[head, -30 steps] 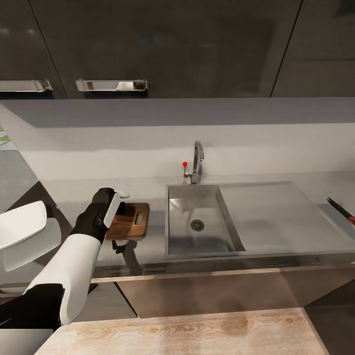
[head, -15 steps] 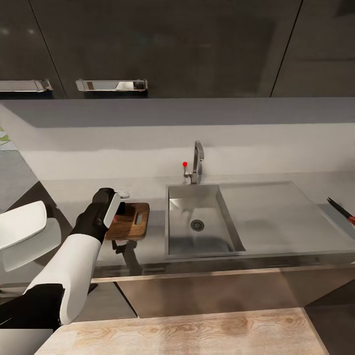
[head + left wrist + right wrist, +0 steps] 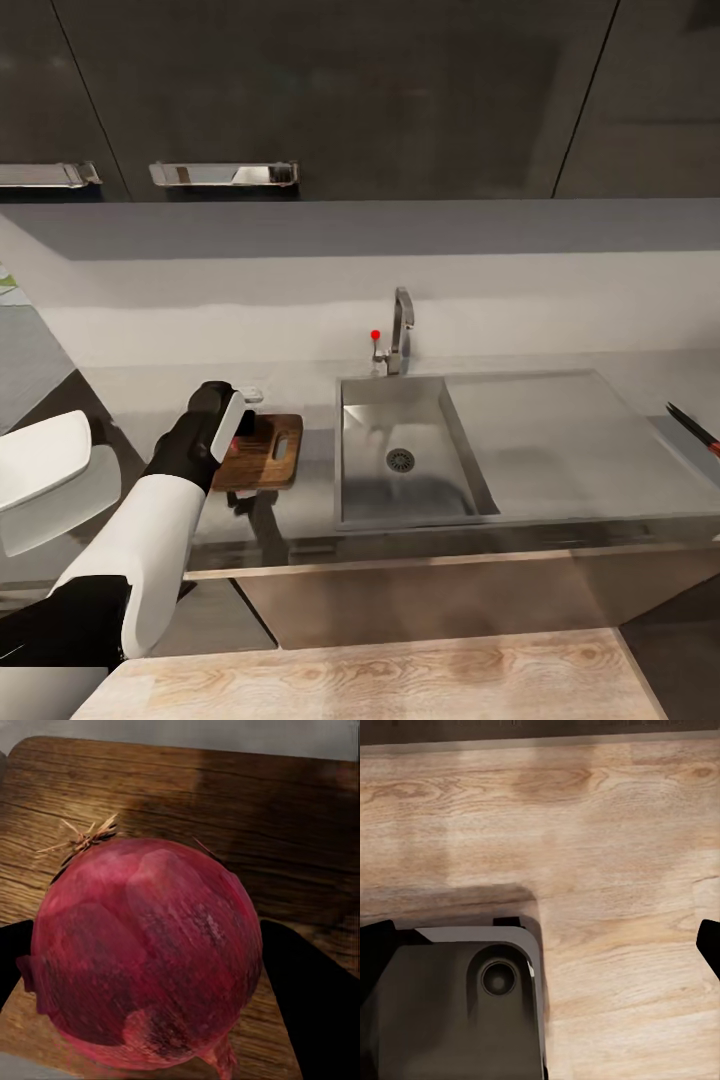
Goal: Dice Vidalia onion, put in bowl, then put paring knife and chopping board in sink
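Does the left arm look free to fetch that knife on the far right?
Probably not. The left gripper is shut on the onion over the board, and the knife lies across the sink at the opposite end.

Two chrome cabinet handles [image 3: 225, 174] on the upper doors. Grey splashback [image 3: 300, 290] behind. Pale wood-plank floor [image 3: 380, 680] below.

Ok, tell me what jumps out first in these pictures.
The Vidalia onion, close up between the left tool's dark fingers, over the chopping board. In the head view, that board lies left of the steel sink, and the paring knife lies far right.
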Controlling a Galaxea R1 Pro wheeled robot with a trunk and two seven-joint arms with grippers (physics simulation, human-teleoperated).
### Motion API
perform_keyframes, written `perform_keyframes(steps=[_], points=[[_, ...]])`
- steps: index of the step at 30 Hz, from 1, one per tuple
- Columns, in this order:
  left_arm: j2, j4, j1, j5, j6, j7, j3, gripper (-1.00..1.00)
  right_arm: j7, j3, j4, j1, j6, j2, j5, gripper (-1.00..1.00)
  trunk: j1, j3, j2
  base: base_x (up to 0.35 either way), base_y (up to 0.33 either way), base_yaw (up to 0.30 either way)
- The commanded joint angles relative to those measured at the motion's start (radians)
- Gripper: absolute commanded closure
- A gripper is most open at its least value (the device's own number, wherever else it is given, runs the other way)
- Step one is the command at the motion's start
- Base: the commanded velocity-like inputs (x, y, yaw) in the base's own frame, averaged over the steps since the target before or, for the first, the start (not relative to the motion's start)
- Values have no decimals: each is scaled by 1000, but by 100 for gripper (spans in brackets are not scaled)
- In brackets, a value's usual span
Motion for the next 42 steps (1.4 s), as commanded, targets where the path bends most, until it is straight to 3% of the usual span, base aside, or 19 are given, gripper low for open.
perform_keyframes(steps=[1,24,42], points=[[-1,0,-1,10,2,8,2,100,-4,9,0,-1,-3,0,-10,-100,1,-2,-2,203,0,0],[2,8,-1,9,2,8,3,100,-4,9,1,-1,-2,0,-10,-100,1,-3,-2,48,0,0],[3,15,-1,10,2,8,3,100,-4,9,1,-1,-2,0,-10,-100,1,-28,-2,0,0,0]])
